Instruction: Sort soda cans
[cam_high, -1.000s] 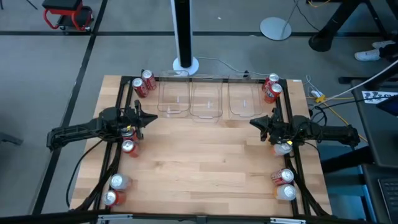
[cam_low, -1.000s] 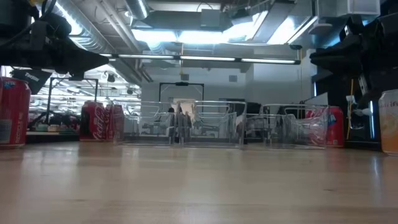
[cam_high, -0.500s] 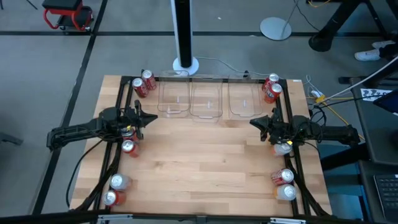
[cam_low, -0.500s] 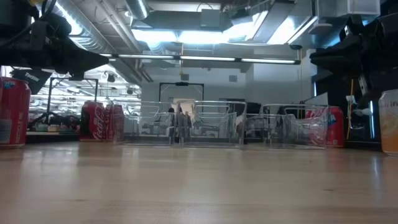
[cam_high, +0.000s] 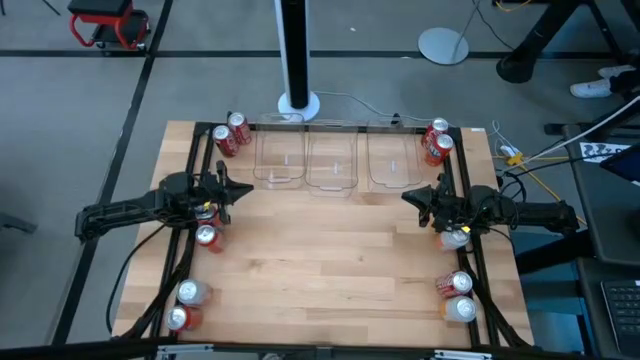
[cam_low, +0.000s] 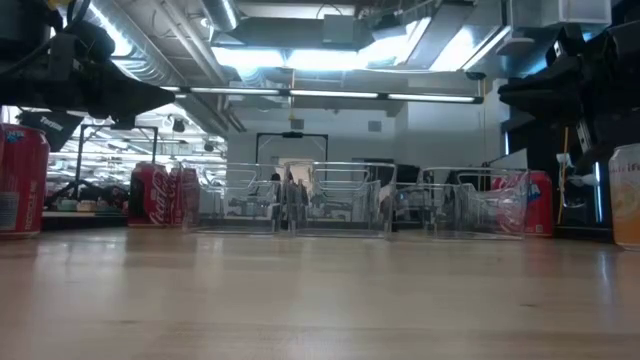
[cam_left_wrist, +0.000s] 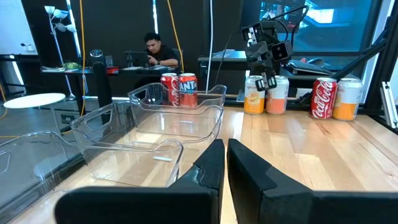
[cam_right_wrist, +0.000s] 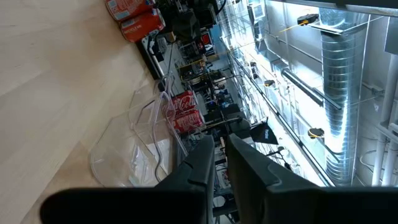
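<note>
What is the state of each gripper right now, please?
Left gripper: closed, holding nothing, above the table's left side.
Right gripper: nearly closed, holding nothing, above the table's right side.

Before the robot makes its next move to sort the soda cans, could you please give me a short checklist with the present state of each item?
1. Three clear bins hold no cans: ok.
2. Left gripper shut, holding nothing: ok.
3. Right gripper nearly shut, holding nothing: ok.
4. Soda cans upright at the table's corners and sides: ok.
5. Table centre between the arms free: ok.
6. Can under the right arm reachable: cannot tell.
</note>
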